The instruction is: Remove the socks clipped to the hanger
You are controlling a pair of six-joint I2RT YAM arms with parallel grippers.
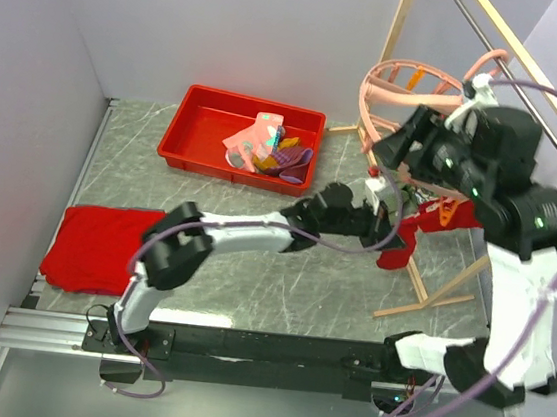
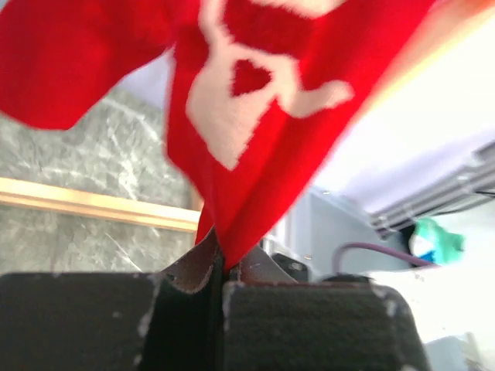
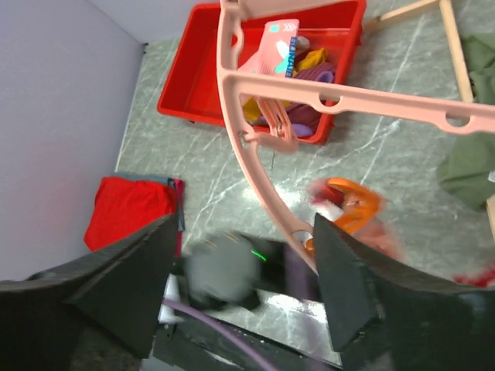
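Note:
A red sock [image 2: 232, 93] with a white pattern hangs down, its lower edge pinched in my shut left gripper [image 2: 220, 267]. From above, the left gripper [image 1: 383, 218] reaches to that red sock [image 1: 435, 228], which hangs under the pink ring hanger [image 1: 414, 83]. My right gripper [image 3: 244, 286] is open, its fingers wide apart. The hanger's rim [image 3: 263, 178] passes between them, close to the right finger [image 3: 348, 286]. A blurred orange clip [image 3: 352, 205] dangles just beyond. An olive green sock [image 3: 472, 166] shows at the right edge.
A red tray [image 1: 192, 128] at the back holds several loose socks [image 1: 270, 147]. A flat red cloth [image 1: 98, 243] lies at the near left. The wooden-framed rail [image 1: 429, 296] stands at the right, with walls close behind and to the left.

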